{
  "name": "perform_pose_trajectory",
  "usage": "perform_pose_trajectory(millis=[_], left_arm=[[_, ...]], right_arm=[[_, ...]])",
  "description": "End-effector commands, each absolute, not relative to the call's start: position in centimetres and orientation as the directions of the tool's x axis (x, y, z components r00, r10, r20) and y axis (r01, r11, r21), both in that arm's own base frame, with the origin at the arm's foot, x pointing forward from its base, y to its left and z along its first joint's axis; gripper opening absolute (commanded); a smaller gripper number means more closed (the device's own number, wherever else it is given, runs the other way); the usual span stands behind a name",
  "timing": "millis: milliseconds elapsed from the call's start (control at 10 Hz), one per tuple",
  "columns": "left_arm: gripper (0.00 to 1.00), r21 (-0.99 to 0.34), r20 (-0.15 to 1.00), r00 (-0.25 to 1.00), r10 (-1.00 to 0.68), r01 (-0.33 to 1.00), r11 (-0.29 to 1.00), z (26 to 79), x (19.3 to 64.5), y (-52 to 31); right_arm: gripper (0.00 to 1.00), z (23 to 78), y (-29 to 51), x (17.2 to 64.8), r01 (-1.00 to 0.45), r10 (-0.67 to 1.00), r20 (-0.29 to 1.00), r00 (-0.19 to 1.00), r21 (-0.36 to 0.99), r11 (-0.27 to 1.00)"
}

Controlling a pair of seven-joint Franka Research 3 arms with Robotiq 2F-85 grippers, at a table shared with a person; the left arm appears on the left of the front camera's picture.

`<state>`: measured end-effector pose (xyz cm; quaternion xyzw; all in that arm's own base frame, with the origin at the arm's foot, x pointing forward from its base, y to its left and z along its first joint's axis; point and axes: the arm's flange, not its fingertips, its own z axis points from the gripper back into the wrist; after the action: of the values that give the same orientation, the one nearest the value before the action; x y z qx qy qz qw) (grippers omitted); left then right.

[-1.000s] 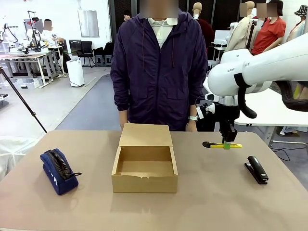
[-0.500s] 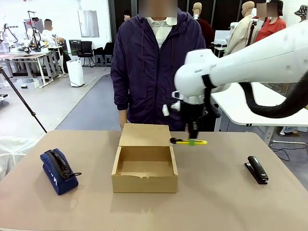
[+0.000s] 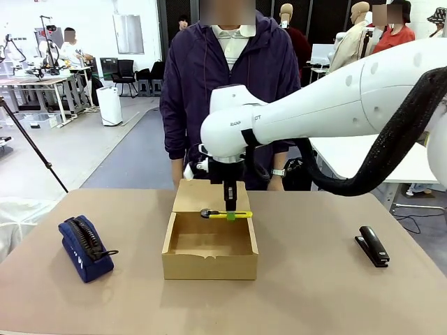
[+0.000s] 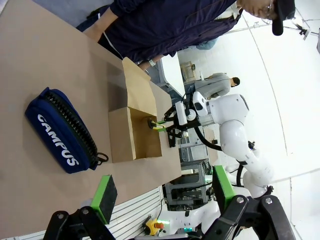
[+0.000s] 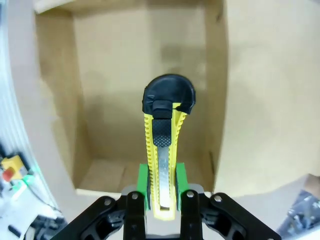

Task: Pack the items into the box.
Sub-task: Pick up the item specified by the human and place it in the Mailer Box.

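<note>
Above the open box [image 3: 209, 264], over its far half: knife [image 3: 242, 215], yellow with a black end, held level and clamped at mid-length between the green pads of the right gripper [image 3: 230, 213]. Box: mid-table [image 3: 314, 293], flap lid tipped back toward the person [image 3: 230, 91]. Pouch [image 3: 82, 248]: navy, lying on the table well left of the box. Left gripper [image 4: 164, 190]: fingers spread wide, empty. Stapler [image 3: 371, 246]: black, far right.

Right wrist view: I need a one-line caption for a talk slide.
Yellow utility knife, black end forward, held in the right pincer over the open cardboard box.
</note>
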<state>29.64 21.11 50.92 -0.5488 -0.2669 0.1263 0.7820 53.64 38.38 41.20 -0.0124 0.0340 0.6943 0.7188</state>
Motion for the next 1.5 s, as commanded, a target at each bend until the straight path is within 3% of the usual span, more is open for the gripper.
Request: perform_pose_trajectory(millis=[0,300,700,800,900,1400], left_arm=[[1.0,-0.931,0.282,0.82,0.499,0.109,0.348,51.2,29.7,21.1],[1.0,-0.931,0.282,0.82,0.499,0.109,0.348,51.2,29.7,21.1],[1.0,-0.931,0.282,0.82,0.499,0.109,0.348,51.2,29.7,21.1],[1.0,-0.931,0.282,0.82,0.499,0.109,0.348,51.2,29.7,21.1],[1.0,-0.931,0.282,0.82,0.499,0.109,0.348,51.2,29.7,21.1],[1.0,-0.931,0.282,0.82,0.499,0.109,0.348,51.2,29.7,21.1]], right_arm=[[0.0,43.4,38.9,51.5,-0.999,0.984,-0.172,0.039,0.014,0.042],[0.0,41.2,39.9,51.5,-1.0,0.998,-0.049,0.027,-0.001,0.027],[0.0,38.4,39.7,51.6,-1.0,0.998,-0.063,0.01,0.026,0.012],[0.53,38.4,39.6,51.6,-1.0,0.998,-0.064,0.006,0.023,0.008],[1.0,38.3,39.5,51.6,-0.999,0.998,-0.066,-0.001,0.037,0.002],[1.0,38.3,39.3,51.7,-0.999,0.998,-0.066,0.003,0.034,0.005]])
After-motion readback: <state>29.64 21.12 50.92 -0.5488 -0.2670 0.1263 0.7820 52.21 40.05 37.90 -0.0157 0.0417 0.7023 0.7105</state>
